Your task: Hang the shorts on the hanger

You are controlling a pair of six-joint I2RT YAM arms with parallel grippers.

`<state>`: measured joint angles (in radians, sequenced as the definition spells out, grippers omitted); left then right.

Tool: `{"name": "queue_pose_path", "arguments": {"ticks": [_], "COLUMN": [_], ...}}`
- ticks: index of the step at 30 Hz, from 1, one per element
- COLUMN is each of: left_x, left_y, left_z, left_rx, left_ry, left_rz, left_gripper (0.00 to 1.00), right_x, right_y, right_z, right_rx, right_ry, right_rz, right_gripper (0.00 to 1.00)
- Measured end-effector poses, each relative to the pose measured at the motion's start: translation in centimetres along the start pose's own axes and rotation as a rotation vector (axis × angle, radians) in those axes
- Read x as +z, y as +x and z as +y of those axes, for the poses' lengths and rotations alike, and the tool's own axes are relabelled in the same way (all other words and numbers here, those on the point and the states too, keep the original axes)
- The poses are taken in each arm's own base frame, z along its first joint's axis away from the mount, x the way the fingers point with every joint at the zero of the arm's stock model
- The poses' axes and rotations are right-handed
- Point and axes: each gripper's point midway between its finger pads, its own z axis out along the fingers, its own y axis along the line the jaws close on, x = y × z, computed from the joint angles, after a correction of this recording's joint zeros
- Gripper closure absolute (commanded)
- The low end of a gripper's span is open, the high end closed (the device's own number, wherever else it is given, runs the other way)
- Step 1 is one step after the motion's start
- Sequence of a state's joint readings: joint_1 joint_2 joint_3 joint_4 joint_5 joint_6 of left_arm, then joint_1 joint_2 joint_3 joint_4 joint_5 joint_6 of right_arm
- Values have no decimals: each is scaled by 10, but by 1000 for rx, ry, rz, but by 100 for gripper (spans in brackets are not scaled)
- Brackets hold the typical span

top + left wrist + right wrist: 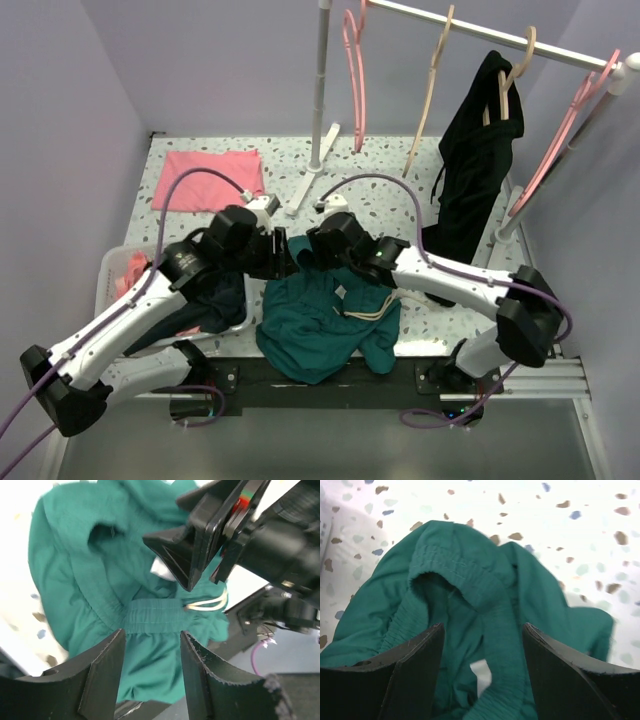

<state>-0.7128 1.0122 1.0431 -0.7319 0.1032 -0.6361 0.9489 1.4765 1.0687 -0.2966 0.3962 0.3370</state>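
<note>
I'm holding the left gripper (151, 632) and the right gripper (482, 626) with fingers spread apart at the waistband of the shorts (325, 330), which are lying bunched on the table (400, 170) between both arms.

Pale lilac walls (230, 60) enclose the far and side edges of a white speckled table (400, 170). Near its far edge, a white pole (320, 90) stands beside a slanting rail (480, 30). Grey floor (330, 448) shows below the near edge.

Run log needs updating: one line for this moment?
left gripper: open at waistband | right gripper: open at waistband | shorts: crumpled on table, not hung
</note>
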Motion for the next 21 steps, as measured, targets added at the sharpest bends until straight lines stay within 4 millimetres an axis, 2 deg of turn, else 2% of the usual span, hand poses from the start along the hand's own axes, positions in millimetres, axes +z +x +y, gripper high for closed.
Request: {"name": "queue_pose_path", "arguments": {"ticks": [5,8,13,16,17,19,21], "left_x": [34,42,58,71,74,80,85], "left_y": [43,51,56,56,56,59,60], "left_z": [17,12,1,8,10,13,15], "left_rx": [-75,-85,-86,-89,-85,-66,-60], "left_ry": [-53,-46,-43,-95,-112,-153,-200], "left_rz": [53,46,27,14,11,16,11], "left_gripper": [46,41,41,41,41,41,37], "right_x": [36,56,78,85,86,87,89], "right_y": [14,16,29,32,31,30,29], "right_z": [19,24,12,9,9,13,14], "right_rx": [-60,-73,-70,-61,-59,-51,-35], "right_ry": [-34,-28,6,3,0,-19,-34], "right_rz": [64,76,112,122,120,115,114], "right_gripper": [34,34,35,44,50,58,63]}}
